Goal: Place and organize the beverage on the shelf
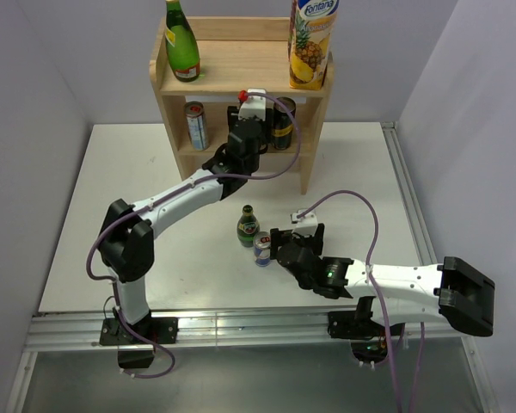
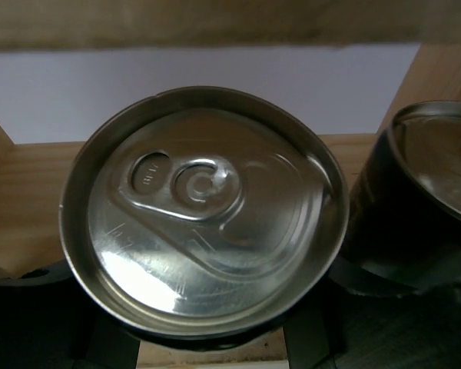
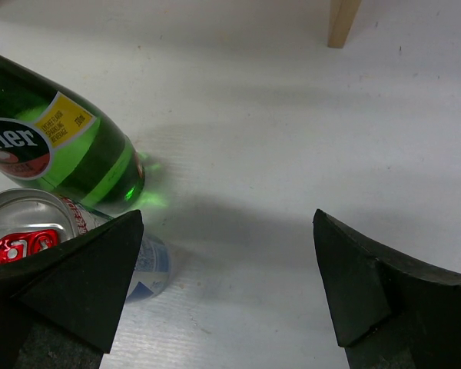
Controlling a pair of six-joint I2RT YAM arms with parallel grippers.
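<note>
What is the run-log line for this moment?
left gripper: around silver-topped aluminium can, light-wood two-tier shelf lower tier, grip unclear | right gripper: open, beside red-tabbed silver can and green glass bottle

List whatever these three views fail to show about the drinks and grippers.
Left wrist: the silver can fills the middle of the frame; its label and any finger contact are hidden under it.
Top: the left gripper covers that can; the juice carton is cut by the top edge.
Right wrist: the green bottle runs off the left edge; the right gripper's finger hides part of the red-tab can.
</note>
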